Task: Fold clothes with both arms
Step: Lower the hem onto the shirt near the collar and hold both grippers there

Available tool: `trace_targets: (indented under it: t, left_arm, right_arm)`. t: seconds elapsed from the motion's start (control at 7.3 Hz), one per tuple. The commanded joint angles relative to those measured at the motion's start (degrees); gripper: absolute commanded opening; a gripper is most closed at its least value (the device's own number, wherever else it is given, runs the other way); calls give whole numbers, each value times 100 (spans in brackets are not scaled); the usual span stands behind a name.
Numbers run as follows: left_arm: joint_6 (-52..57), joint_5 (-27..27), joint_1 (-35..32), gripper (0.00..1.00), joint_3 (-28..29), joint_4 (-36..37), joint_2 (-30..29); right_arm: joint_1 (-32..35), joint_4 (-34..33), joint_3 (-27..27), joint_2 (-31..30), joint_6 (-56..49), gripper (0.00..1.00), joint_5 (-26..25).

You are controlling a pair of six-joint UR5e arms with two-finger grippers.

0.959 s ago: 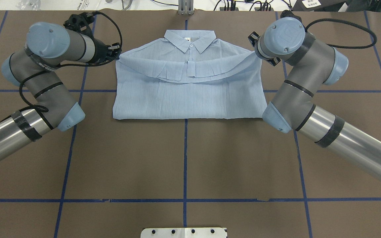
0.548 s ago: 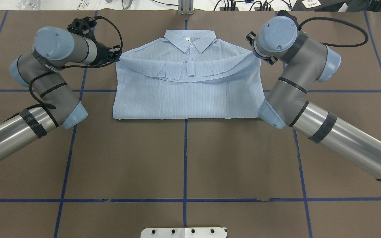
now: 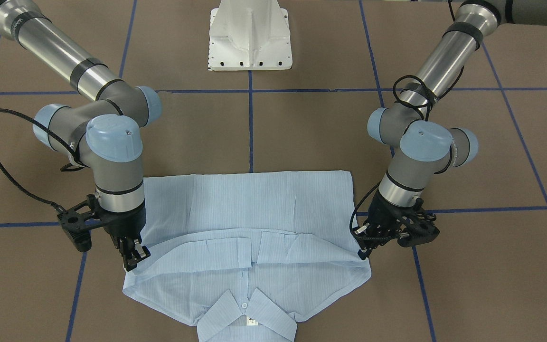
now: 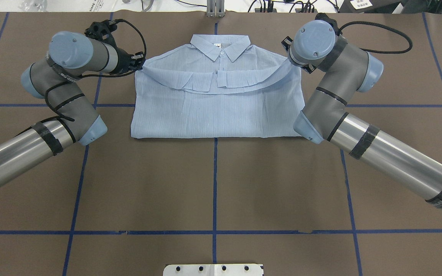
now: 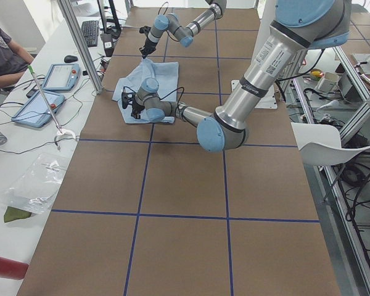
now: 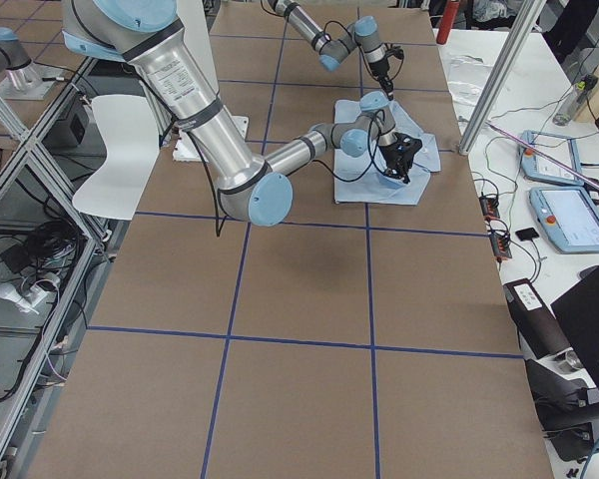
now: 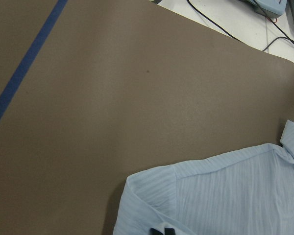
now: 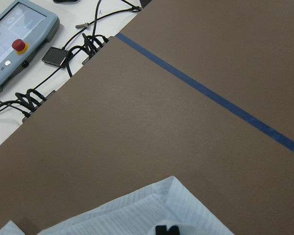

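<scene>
Toward the far middle of the brown table, the shirt lies front up, its collar pointing away from the robot. Its lower part is doubled up over the chest, and the folded-over edge sags in a curve between the two arms. The left gripper and the right gripper each appear pinched closed on one end of that edge, with the tips showing together on cloth in both wrist views. The thin fabric could slip from either pinch. The slack middle could also land creased if the arms move unevenly, and releasing one side early would skew the fold. No container figures in the task itself. A clear plastic bag lies flat on the side bench, its contents not discernible.
</scene>
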Motion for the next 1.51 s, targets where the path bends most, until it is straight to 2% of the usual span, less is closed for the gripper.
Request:
trace_targets:
  t: [0.0, 0.14, 0.41, 0.55, 0.82, 0.96, 1.1, 1.23, 1.37]
  left_arm:
    - [5, 36, -13, 0, 102, -30, 5]
    - [-4, 114, -13, 0, 112, -30, 5]
    - [-31, 115, -5, 18, 120, -21, -13]
    - [-22, 115, -5, 25, 120, -21, -4]
    - [-22, 115, -22, 34, 112, -39, 5]
    - [-22, 107, -57, 34, 103, -48, 13]
    - [-13, 89, -109, 34, 68, -65, 22]
    - [-22, 80, -127, 34, 33, -65, 40]
    - [-22, 80, -136, 34, -2, -65, 57]
  right_arm:
    - [14, 108, -210, 18, -11, 0, -3]
    - [32, 108, -229, 18, -11, 0, -3]
    - [32, 117, -273, 44, -3, 0, 6]
    - [32, 117, -282, 122, 15, 6, -2]
    - [32, 117, -282, 141, 6, 52, 6]
    - [84, 126, -264, 132, 24, 58, 15]
    - [120, 126, -12, 54, 33, 60, 32]
    - [42, 56, 722, -417, 50, 63, 154]
    - [-159, 108, 1495, -1196, 59, 64, 217]
